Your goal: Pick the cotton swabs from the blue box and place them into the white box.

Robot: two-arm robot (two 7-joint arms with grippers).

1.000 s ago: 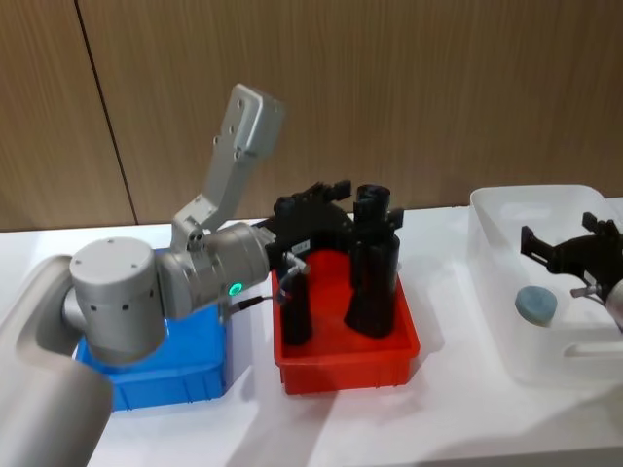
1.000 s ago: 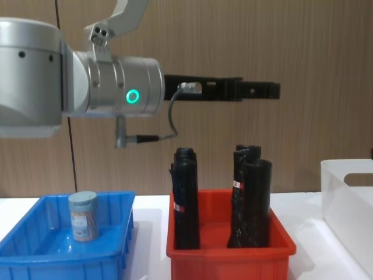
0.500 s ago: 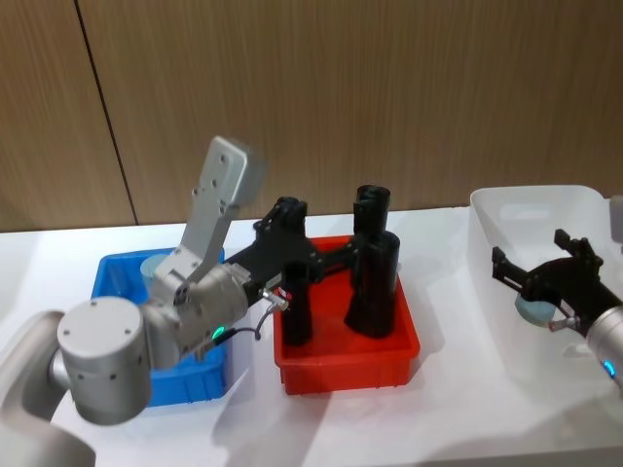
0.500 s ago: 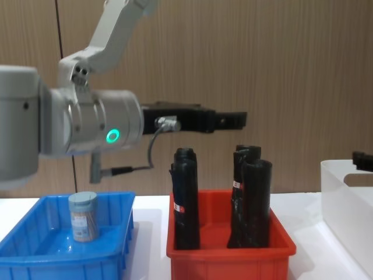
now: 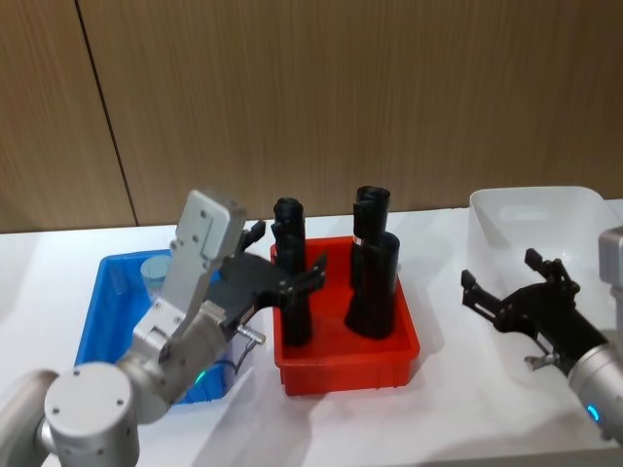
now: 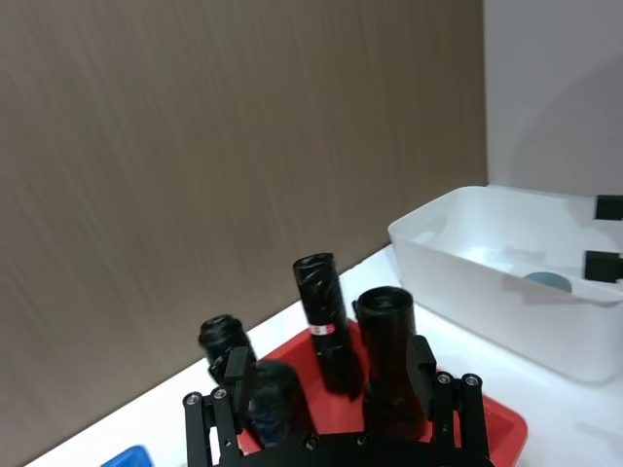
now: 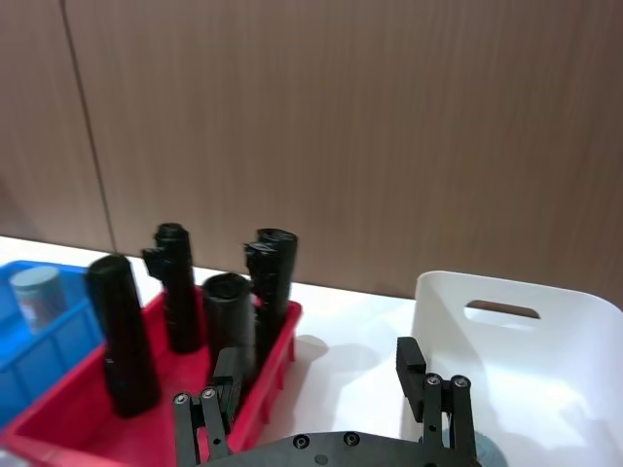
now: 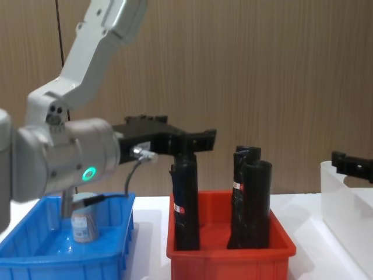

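One jar of cotton swabs (image 5: 156,270) stands in the far part of the blue box (image 5: 105,326); it also shows in the chest view (image 8: 83,226), partly behind my left arm. Another jar (image 6: 548,280) lies in the white box (image 5: 545,209). My left gripper (image 5: 289,251) is open and empty, raised over the gap between the blue box and the red bin, its fingers near the tops of the black rolls. My right gripper (image 5: 498,269) is open and empty, hovering at the white box's near left wall.
A red bin (image 5: 346,365) with four upright black rolls (image 5: 373,292) stands between the blue and white boxes, close to my left fingers (image 8: 201,139). A wood-panelled wall runs behind the table. White tabletop shows in front of the bins.
My left arm swung down and back toward the blue box, its gripper dropping to roll-top height. My right gripper drew back out of the white box, leaving the jar inside.
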